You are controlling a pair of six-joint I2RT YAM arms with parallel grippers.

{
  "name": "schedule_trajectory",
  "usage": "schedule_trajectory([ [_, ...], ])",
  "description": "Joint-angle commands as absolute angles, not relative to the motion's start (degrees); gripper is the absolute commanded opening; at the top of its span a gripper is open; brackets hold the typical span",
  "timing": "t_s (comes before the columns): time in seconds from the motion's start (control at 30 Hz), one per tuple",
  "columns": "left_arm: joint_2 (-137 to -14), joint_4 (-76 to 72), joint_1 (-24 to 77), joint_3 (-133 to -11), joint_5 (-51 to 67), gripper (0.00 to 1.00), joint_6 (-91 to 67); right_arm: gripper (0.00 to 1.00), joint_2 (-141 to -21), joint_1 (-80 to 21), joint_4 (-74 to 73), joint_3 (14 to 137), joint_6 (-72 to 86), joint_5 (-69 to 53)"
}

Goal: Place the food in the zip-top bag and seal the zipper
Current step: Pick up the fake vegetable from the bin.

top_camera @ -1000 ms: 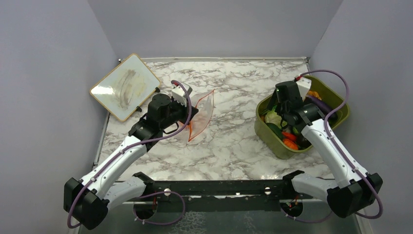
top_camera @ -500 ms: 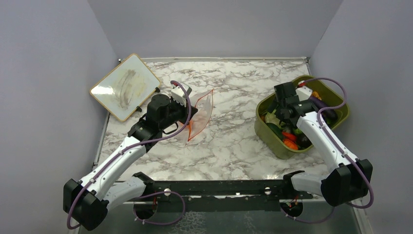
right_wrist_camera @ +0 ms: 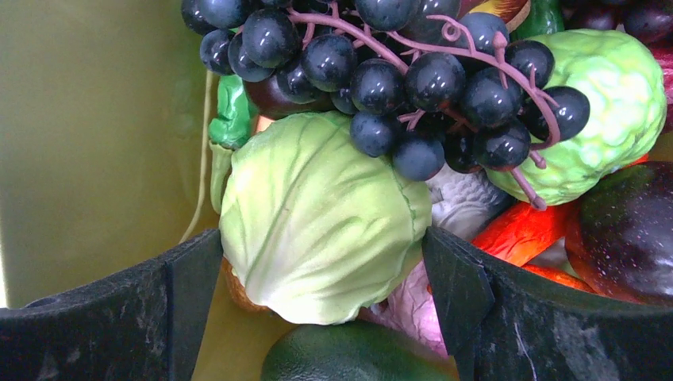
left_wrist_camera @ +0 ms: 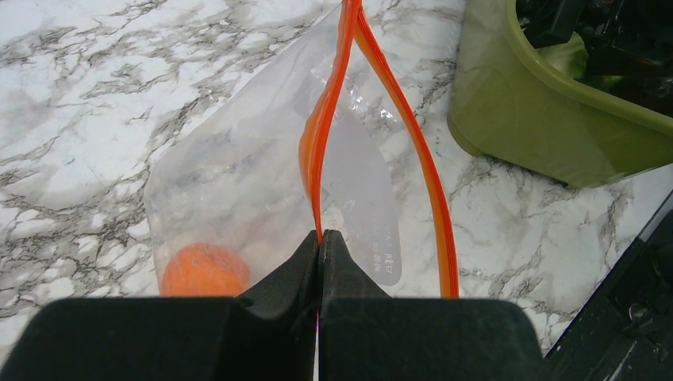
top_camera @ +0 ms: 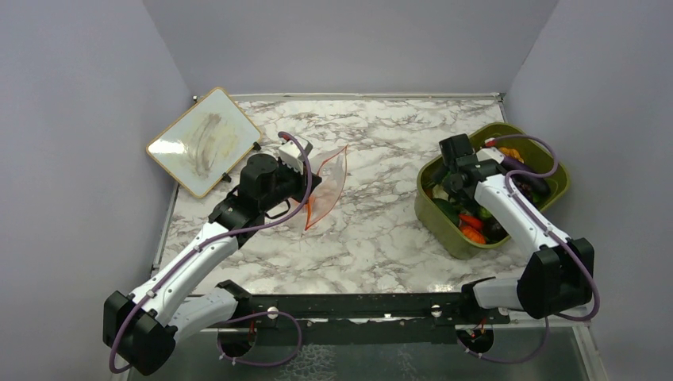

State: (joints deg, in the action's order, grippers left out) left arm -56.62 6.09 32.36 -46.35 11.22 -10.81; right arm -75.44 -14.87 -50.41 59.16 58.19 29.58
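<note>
My left gripper (left_wrist_camera: pixel 320 238) is shut on the near side of the zipper (left_wrist_camera: pixel 325 135), holding the clear zip-top bag (left_wrist_camera: pixel 238 182) up with its mouth open. An orange piece (left_wrist_camera: pixel 205 270) lies inside the bag. In the top view the bag (top_camera: pixel 332 184) stands mid-table beside the left gripper (top_camera: pixel 305 193). My right gripper (right_wrist_camera: pixel 321 238) is open down in the olive bin (top_camera: pixel 555 171), one finger on each side of the light-green cabbage (right_wrist_camera: pixel 325 214). Dark purple grapes (right_wrist_camera: pixel 397 63) lie just behind the cabbage. A brown piece (right_wrist_camera: pixel 234 290) peeks out under the cabbage.
The bin also holds a pale green bumpy piece (right_wrist_camera: pixel 611 103), a dark purple eggplant (right_wrist_camera: pixel 627 230), a red-orange piece (right_wrist_camera: pixel 524 230) and a dark green piece (right_wrist_camera: pixel 357 357). A framed whiteboard (top_camera: pixel 204 141) lies at the back left. A black rail (top_camera: pixel 357 305) runs along the near edge.
My right gripper has moved down inside the bin, onto the cabbage. The left gripper and the bag have not moved.
</note>
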Motion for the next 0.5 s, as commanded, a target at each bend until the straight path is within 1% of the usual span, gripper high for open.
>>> schedule_trajectory([
  [0.0, -56.8, 5.2, 32.3, -45.9, 11.2, 0.00, -10.5, 0.98, -78.3, -14.3, -50.7, 57.5, 60.7, 31.1],
  [0.13, -56.5, 5.7, 32.4, -46.2, 11.0, 0.00, -10.2, 0.97, -79.0, -14.2, -50.4, 57.7, 60.6, 32.1],
  [0.23, -55.7, 5.2, 32.4, -45.5, 9.8, 0.00, -10.1, 0.93, -78.4, -14.2, -50.6, 57.9, 61.0, 33.5],
  [0.47, -55.9, 5.4, 32.3, -45.8, 10.6, 0.00, -10.1, 0.77, -74.5, -14.2, -47.7, 56.0, 59.8, 34.9],
])
